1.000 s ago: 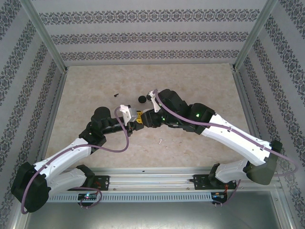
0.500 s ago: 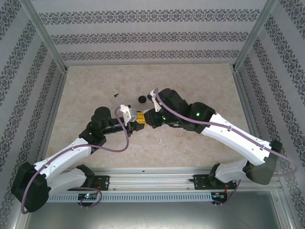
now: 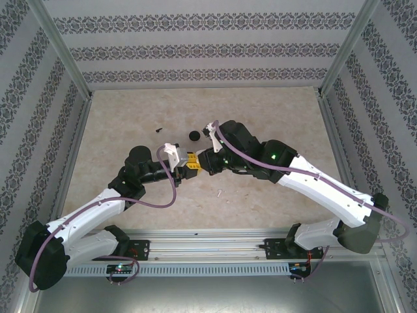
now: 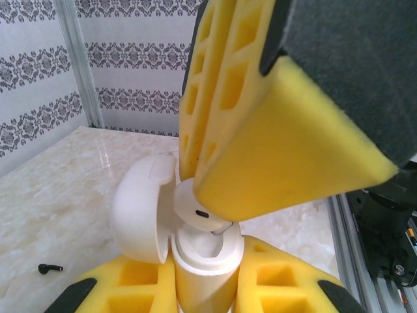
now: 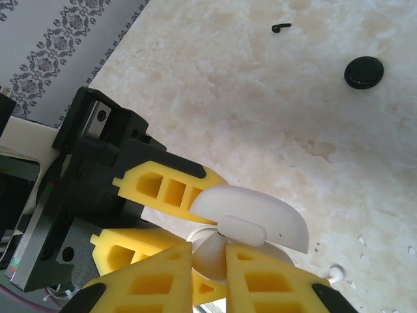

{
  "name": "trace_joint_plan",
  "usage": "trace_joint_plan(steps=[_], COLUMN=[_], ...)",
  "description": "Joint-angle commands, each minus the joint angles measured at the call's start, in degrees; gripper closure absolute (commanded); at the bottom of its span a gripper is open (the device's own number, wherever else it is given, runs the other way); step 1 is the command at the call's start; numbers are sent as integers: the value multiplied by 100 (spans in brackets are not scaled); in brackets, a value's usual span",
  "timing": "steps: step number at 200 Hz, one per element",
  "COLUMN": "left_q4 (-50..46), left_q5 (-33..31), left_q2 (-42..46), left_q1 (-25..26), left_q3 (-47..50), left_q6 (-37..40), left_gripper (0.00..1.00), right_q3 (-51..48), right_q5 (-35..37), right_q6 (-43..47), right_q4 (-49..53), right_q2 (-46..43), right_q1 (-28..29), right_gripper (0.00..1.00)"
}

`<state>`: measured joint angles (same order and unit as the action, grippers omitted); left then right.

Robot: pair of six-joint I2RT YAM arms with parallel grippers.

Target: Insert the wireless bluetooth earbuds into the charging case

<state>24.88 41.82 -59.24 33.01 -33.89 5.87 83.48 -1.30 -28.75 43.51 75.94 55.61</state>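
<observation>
A black round disc (image 3: 193,135) lies near a small black hooked piece (image 3: 158,129) on the marbled table (image 3: 273,111)

we see the charging case (image 4: 207,257), a small glossy white pebble, standing upright over the middle of the desk (image 3: 273,117), clamped between the fingers of the left tool (image 4: 205,287). its rounded lid (image 4: 140,208) is swung open to one side on its hinge, leaving the well exposed. an earbud (image 4: 190,207), white with a short stem, sits at the mouth of that well, pinched by the right tool (image 4: 195,189). the second earbud (image 5: 335,272) lies loose on the desk, near the case, on the side toward the arm bases.
</observation>
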Motion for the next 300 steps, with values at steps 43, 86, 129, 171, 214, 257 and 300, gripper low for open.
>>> trace_joint_plan(steps=[43,86,129,171,214,257,300], left_q4=[184,189,203,202,219,234,243], left_q5=[21,8,19,15,2,9,1], left_q2=[-61,-57,-61,-52,-52,-52,-54], left_q1=[47,47,47,47,47,47,47], left_q3=[-161,-156,-160,-145,-150,-151,-143], left_q6=[-68,-51,-68,-77,-77,-78,-78], left_gripper=[89,89,88,88,88,88,88], right_q3=[67,-75,-233,-332,-446,-535,-518], right_q5=[202,375,358,262,174,139,99], right_q6=[-231,-350,-459,-550,-647,-712,-777], right_q4=[-113,-145,-244,-389,-485,-501,-472], right_q2=[-372,-536,-535,-475,-422,-405,-387], right_q1=[-59,-112,-152,-178,-180,-182,-183], right_gripper=[84,84,84,84,84,84,84])
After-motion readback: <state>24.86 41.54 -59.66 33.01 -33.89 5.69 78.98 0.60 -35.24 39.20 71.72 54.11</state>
